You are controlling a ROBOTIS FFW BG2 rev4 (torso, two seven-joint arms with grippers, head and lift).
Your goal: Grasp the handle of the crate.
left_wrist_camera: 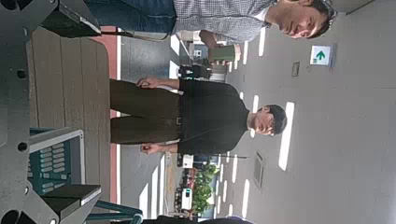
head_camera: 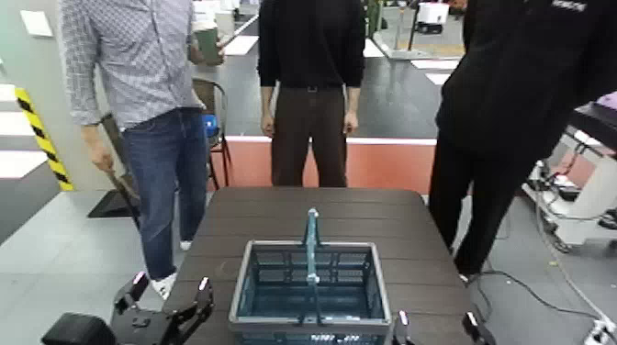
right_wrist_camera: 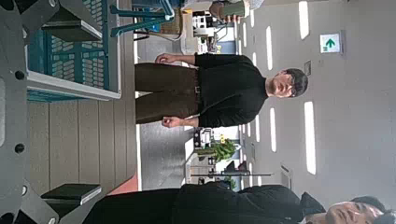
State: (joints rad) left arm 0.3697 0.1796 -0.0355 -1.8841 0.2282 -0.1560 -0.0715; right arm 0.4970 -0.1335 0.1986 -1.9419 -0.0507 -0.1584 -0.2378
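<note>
The grey-blue crate (head_camera: 241, 292) stands on the near middle of the dark wooden table (head_camera: 275, 213). Its thin teal handle (head_camera: 312, 240) stands upright across the middle of the rim. My left gripper (head_camera: 171, 288) is open and empty, low at the crate's left, apart from it. My right gripper (head_camera: 435, 320) is open and empty, low at the crate's right front corner. The left wrist view shows the crate's side (left_wrist_camera: 51, 163) and part of the handle (left_wrist_camera: 112, 214). The right wrist view shows the crate (right_wrist_camera: 75, 56) and the handle (right_wrist_camera: 140, 13).
Three people stand close around the table: one in a checked shirt and jeans (head_camera: 147, 83) at the far left, one in black (head_camera: 310, 64) in the middle, one in black (head_camera: 514, 101) at the right. A chair (head_camera: 213, 110) stands behind the left person.
</note>
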